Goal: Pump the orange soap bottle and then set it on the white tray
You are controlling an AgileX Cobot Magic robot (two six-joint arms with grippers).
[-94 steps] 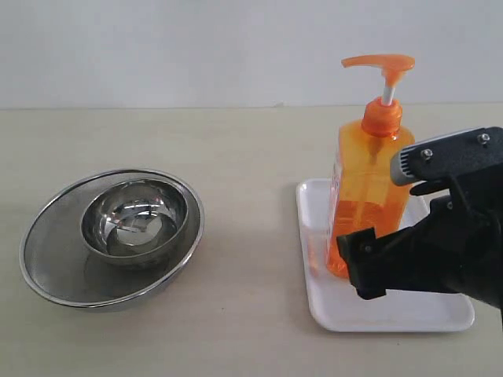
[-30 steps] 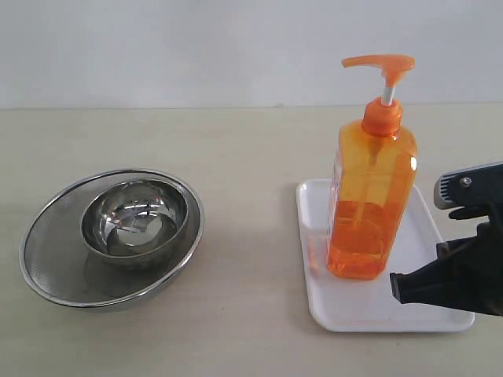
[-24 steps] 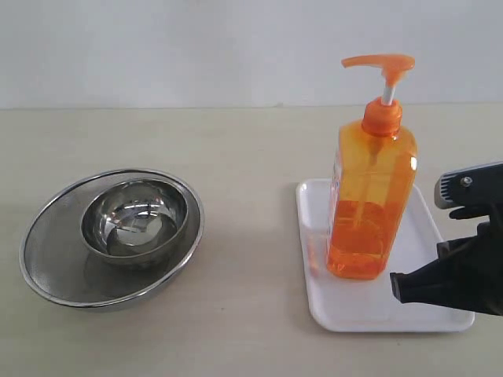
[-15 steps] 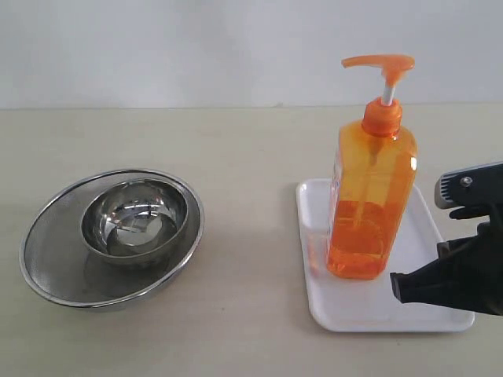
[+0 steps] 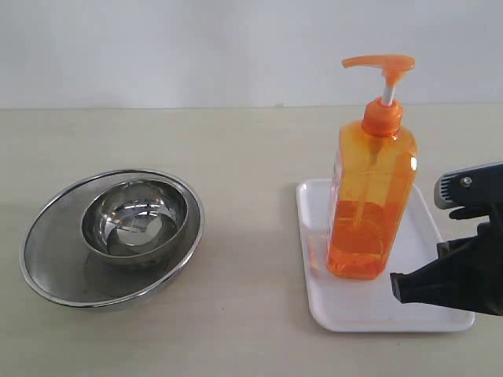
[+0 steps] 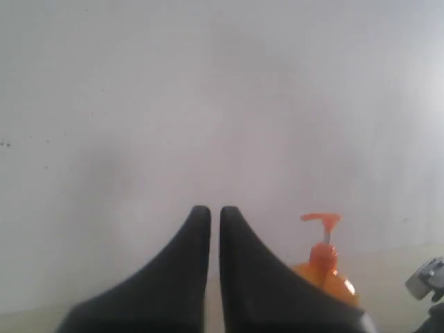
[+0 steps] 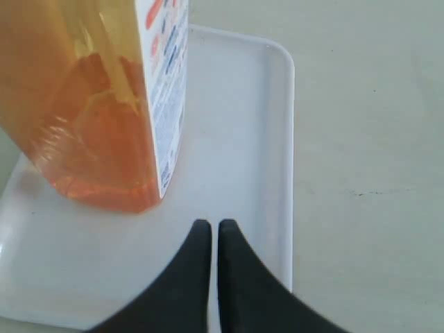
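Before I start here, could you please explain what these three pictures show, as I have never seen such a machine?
This is a robot with two arms, each ending in a two-fingered hand. The wide picture comes from a camera off the arms. On the table, an orange soap bottle stands upright on a white tray. On that view's left, a small steel bowl sits inside a larger steel bowl. The other two pictures come from cameras on the wrists. The right hand hovers shut over the tray beside the bottle, not touching it. The left hand is shut too, well away from the bottle. Neither holds anything.
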